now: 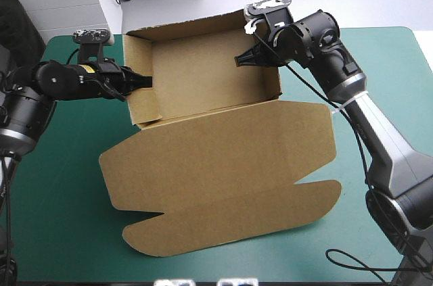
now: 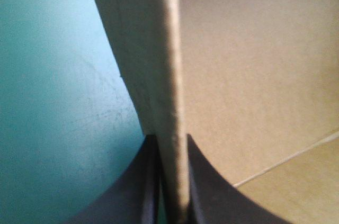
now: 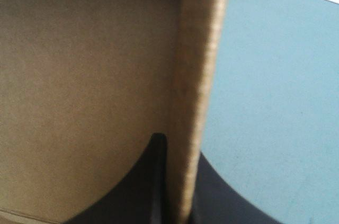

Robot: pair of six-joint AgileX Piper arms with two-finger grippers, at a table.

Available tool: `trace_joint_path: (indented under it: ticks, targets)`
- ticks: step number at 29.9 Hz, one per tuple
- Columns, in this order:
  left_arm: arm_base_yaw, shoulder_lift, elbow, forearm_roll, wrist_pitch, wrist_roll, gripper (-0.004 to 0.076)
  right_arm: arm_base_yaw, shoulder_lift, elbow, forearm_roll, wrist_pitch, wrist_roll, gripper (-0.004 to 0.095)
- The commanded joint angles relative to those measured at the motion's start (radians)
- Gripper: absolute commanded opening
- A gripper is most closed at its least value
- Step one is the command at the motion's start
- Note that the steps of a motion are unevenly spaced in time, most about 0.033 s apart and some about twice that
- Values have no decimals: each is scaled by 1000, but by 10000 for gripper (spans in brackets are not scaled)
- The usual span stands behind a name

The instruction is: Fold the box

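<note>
Teal-green cover (image 1: 54, 191) lies beneath the lifted, open brown box (image 1: 216, 164).

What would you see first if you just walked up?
A big brown box is held up over the teal-green cover: its tray has walls raised at the far side, and its lid hangs down toward the near edge. The left gripper pinches the tray's left wall, and the right gripper pinches the right wall.
</note>
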Motion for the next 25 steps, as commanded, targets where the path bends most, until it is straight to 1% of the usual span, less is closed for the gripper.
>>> trace_joint_path:
  ticks: [1,5,10,14,20,25]
  targets:
    - [-92,-1,-38,150,-72,-115,-8,8,-35,-24,31,45,-35,-19]
    - [-162,58,-38,287,-48,-197,-8,8,-5,-16,43,111,-28,-19]
    - [-194,131,-38,316,-45,-276,-8,8,13,88,100,98,-6,-19]
    - [-194,178,-38,317,-19,-298,-8,8,22,197,125,58,14,-19]
    - [-194,244,-38,310,1,-327,-8,8,24,322,224,-69,16,-19]
    - [-194,292,-38,308,26,-327,-7,8,56,343,227,-85,33,-19]
